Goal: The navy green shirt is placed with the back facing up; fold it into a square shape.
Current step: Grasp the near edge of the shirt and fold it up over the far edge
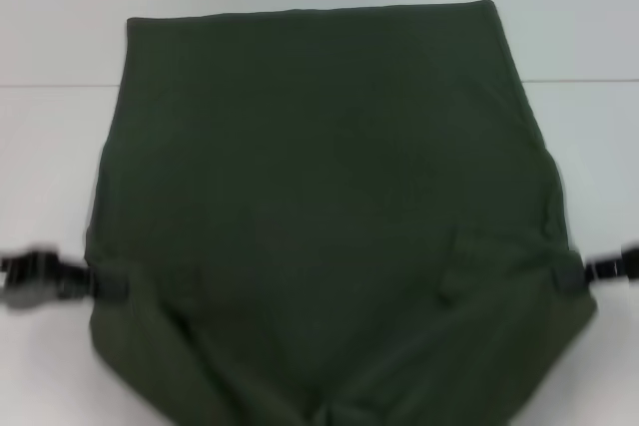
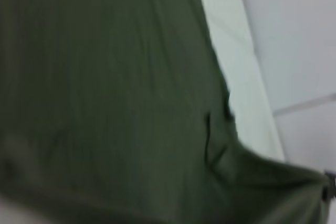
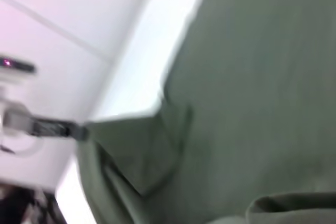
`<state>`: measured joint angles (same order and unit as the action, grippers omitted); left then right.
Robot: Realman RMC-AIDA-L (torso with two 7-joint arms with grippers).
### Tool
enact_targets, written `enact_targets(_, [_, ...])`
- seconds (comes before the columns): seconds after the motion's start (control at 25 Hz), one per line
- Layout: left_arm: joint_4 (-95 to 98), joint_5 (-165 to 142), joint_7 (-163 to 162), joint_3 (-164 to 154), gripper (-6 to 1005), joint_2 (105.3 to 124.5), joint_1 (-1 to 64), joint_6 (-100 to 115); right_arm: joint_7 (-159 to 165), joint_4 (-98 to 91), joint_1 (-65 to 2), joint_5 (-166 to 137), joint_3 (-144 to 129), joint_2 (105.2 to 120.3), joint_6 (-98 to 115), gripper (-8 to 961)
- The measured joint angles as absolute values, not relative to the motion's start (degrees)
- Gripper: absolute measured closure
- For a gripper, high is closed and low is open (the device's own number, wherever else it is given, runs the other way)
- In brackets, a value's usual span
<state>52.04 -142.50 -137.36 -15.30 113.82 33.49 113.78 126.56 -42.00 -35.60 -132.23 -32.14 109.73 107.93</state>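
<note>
The navy green shirt lies spread over the white table, plain side up, with its near part lifted and pulled taut sideways. My left gripper is shut on the shirt's left edge near the front. My right gripper is shut on its right edge at about the same height. Folds run from both held points toward the bottom middle. The left wrist view shows the shirt and, far off, the right gripper at a fabric corner. The right wrist view shows the shirt and the left gripper pinching a corner.
The white table shows on both sides of the shirt, with a seam line running across it. A pale wall or surface lies beyond the shirt's far edge.
</note>
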Motion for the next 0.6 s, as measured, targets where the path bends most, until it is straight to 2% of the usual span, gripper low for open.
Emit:
enact_targets(0.04, [52.04, -142.50, -137.36, -15.30, 993, 113.82, 33.49, 113.78, 127.38, -41.93, -35.92, -130.62, -31.46, 109.63, 107.53, 911])
enact_targets(0.28, [45.98, -142.39, -143.66, -16.90, 993, 110.98, 41.30, 98.98, 132.83, -41.19, -37.69, -124.09, -28.09, 109.13, 92.07, 910])
enact_targets(0.44, [40.61, -142.34, -145.40, -21.92, 993, 111.54, 44.60, 83.25, 130.57, -37.49, -39.70, -121.34, -32.31, 111.72, 70.88, 910])
enact_targets(0.6, [35.46, -142.80, -147.80, -31.37, 993, 114.23, 47.00, 65.83, 127.77, -29.83, -43.49, -121.61, -42.02, 113.71, 51.38, 910])
